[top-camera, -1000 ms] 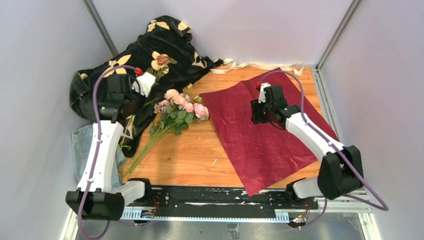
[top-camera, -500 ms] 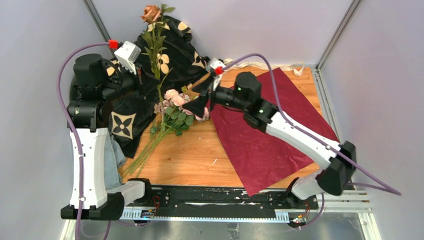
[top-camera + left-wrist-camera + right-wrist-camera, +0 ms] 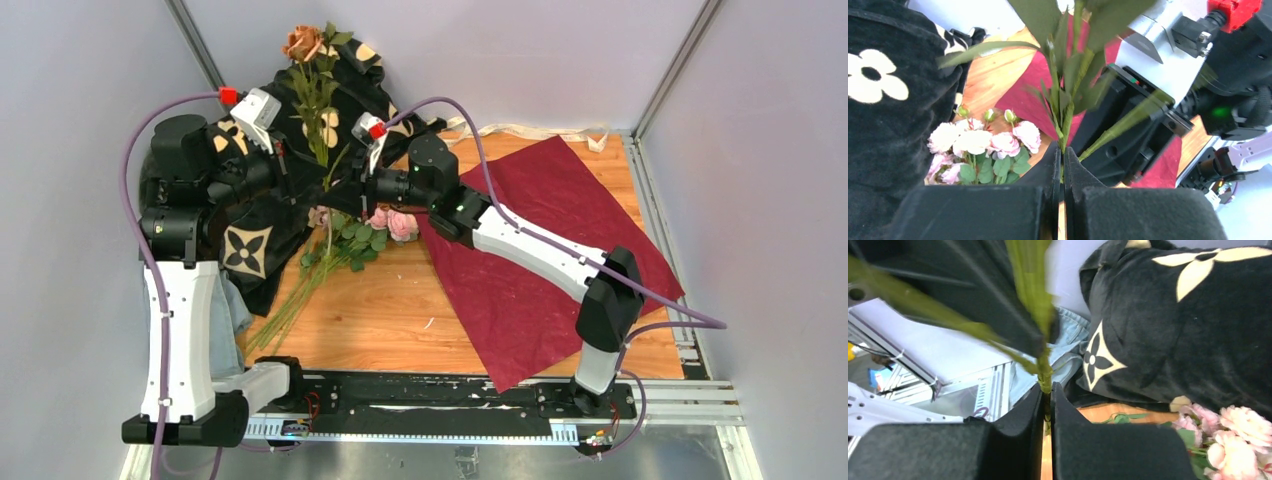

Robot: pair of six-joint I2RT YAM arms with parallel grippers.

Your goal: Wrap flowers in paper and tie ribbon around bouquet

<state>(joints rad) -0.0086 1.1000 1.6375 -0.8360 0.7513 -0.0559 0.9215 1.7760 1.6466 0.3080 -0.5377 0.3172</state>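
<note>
The flowers [image 3: 360, 225], pink and cream roses with long green stems, lie on the wooden table left of the maroon paper [image 3: 540, 250]. The flowers [image 3: 980, 142] also show below my left jaws, and the flowers [image 3: 1243, 430] appear at the right wrist view's lower right. A cream ribbon [image 3: 520, 130] lies along the back edge. My left gripper [image 3: 312, 192] [image 3: 1063, 160] is shut on the stem [image 3: 1066, 115] of a single peach-orange rose [image 3: 303, 42], held upright. My right gripper [image 3: 338, 190] [image 3: 1046, 395] is shut on the same stem [image 3: 1044, 372] from the other side.
A black flower-patterned blanket [image 3: 250, 200] is heaped at the back left, under and behind both grippers. Blue denim cloth [image 3: 235, 310] lies at the left edge by the left arm. Grey walls close in the back and sides.
The left arm lifted the single rose upright from the blanket. The right arm swung left from over the paper to the rose stem, opened wide, then shut on it.
</note>
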